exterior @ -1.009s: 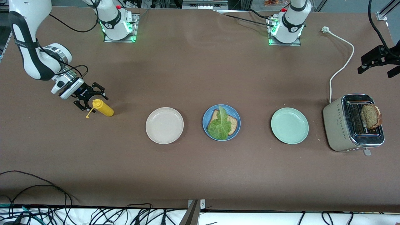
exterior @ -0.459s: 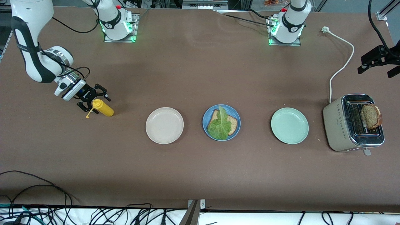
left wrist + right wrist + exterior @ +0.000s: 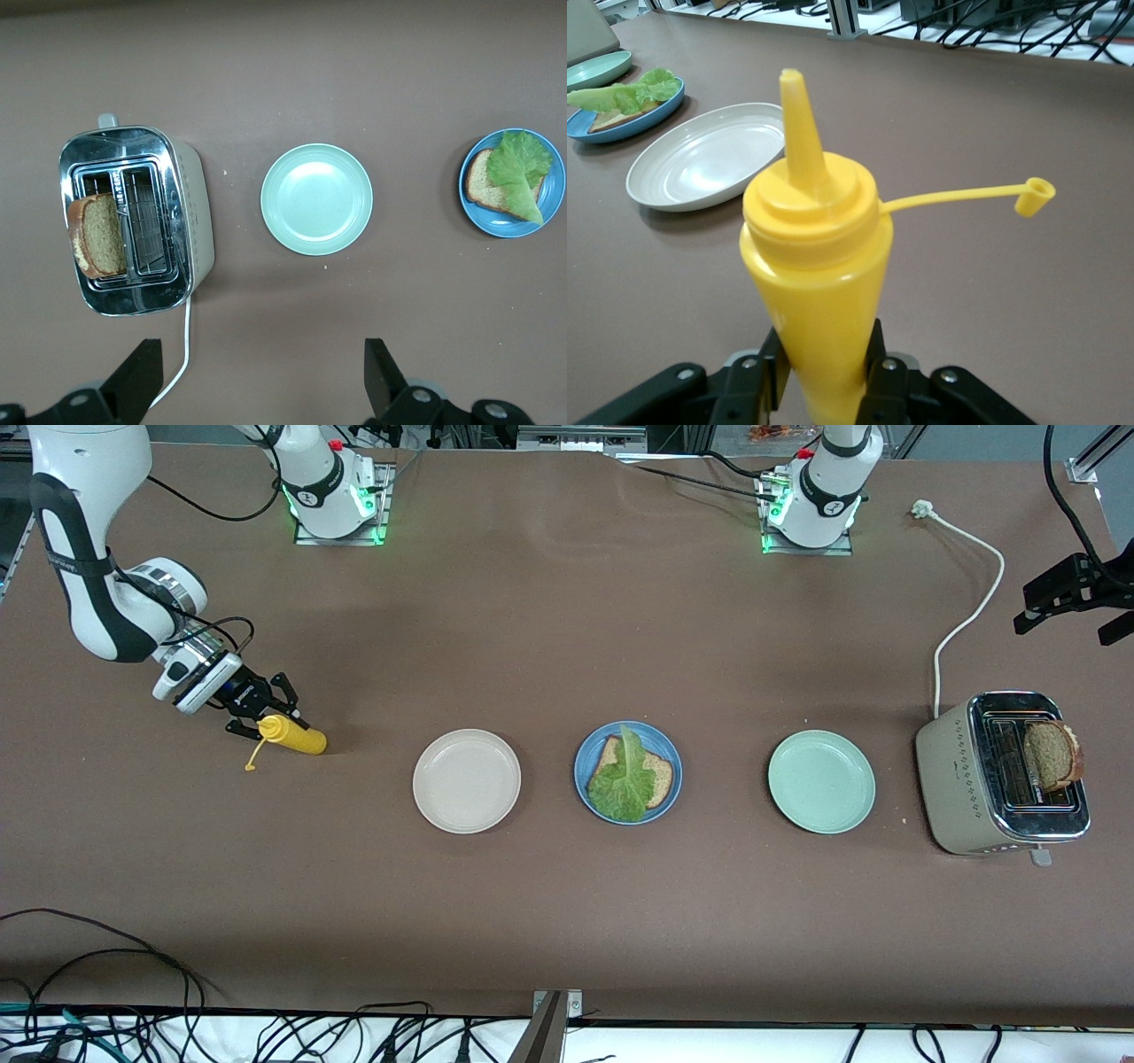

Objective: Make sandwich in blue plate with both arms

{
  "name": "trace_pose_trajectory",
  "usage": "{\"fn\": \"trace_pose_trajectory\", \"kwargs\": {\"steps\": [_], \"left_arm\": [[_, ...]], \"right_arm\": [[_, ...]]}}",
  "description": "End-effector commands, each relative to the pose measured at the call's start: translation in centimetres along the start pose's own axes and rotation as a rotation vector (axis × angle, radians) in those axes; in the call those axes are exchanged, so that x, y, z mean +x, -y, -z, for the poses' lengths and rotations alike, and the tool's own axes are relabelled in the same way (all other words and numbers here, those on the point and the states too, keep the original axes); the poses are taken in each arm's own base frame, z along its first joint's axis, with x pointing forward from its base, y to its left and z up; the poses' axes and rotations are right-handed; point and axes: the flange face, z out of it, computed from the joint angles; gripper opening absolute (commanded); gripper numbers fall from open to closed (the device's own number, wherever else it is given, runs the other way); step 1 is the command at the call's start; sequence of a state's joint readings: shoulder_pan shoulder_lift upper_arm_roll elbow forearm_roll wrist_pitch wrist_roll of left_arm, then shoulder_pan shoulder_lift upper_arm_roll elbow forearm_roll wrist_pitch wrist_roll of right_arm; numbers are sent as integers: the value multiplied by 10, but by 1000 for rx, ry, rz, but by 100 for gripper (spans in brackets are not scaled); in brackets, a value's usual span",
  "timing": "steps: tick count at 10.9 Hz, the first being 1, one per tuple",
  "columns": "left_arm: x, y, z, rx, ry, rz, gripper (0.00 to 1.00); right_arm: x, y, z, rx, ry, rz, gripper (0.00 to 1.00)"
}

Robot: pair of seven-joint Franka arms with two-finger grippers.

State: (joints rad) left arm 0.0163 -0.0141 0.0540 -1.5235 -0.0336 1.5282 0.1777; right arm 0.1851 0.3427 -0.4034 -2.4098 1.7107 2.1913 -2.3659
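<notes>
Presently the yellow mustard bottle [image 3: 295,736], well toward the right arm's end from the blue plate [image 3: 670,756], is clamped by the right gripper [image 3: 251,710], probably for sauce on the lettuce [image 3: 623,779] and bread slice [image 3: 657,772], while the left gripper [image 3: 1068,598] is kept wide open, waiting high over the table behind the toaster [image 3: 952,771].

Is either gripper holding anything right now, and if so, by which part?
The right gripper has its fingers against the lower body of the yellow squeeze bottle, below the cap. The left gripper is open over the table, holding nothing.
</notes>
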Motion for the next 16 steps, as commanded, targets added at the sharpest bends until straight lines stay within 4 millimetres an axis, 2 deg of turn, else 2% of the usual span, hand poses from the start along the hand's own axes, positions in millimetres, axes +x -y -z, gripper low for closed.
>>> {"fn": "trace_pose_trajectory", "kwargs": {"steps": [1, 4, 7, 10, 12, 13, 15, 16], "left_arm": [[0, -1, 5, -17, -1, 8, 100], [0, -1, 5, -17, 0, 8, 100], [0, -1, 5, -17, 0, 8, 100], [0, -1, 5, -17, 0, 8, 100], [0, -1, 5, -17, 0, 8, 100], [0, -1, 5, -17, 0, 8, 100], [1, -2, 5, -17, -1, 6, 100], [1, -3, 5, -17, -1, 6, 100]], "right_arm": [[24, -16, 5, -32, 8, 61, 0], [74, -27, 9, -83, 126, 184, 0], [137, 7, -11, -177, 245, 188, 0], [168, 47, -40, -251, 284, 221, 0], [194, 83, -64, -320, 285, 243, 0], [202, 93, -75, -339, 283, 253, 0], [197, 93, -84, -337, 297, 259, 0], [195, 88, -82, -339, 303, 260, 0]]}}
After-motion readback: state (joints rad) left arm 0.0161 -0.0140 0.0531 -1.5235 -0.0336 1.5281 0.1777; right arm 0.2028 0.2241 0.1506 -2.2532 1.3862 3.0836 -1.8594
